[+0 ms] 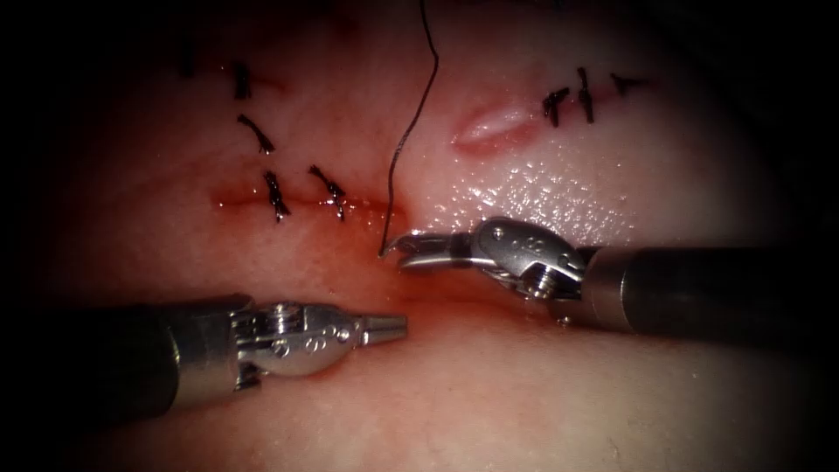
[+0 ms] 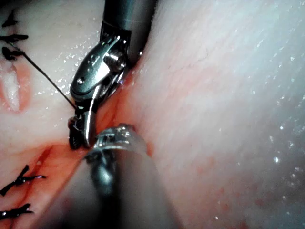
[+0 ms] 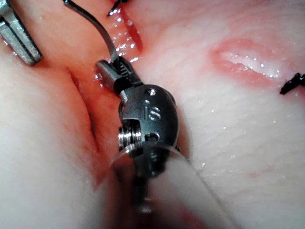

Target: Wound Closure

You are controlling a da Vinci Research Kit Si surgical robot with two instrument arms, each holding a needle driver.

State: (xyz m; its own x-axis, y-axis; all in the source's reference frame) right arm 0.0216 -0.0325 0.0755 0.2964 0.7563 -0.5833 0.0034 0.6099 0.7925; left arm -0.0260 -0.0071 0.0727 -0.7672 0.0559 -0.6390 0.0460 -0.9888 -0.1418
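The tissue has a red cut running across it. My right tool reaches in to the cut's right end. Its jaws are shut on what looks like the needle near its tail; only a short bright curve shows at the tips. From there the dark thread climbs out of view, and it is also visible as a strand and an arc. My left tool lies below the cut, jaws shut and holding nothing, a little apart from the right tool's jaws.
Several dark stitches cross the cut's left part, with more knots above them. A second small pale wound lies at the upper right beside its own stitches. Red fluid wets the tissue around the cut.
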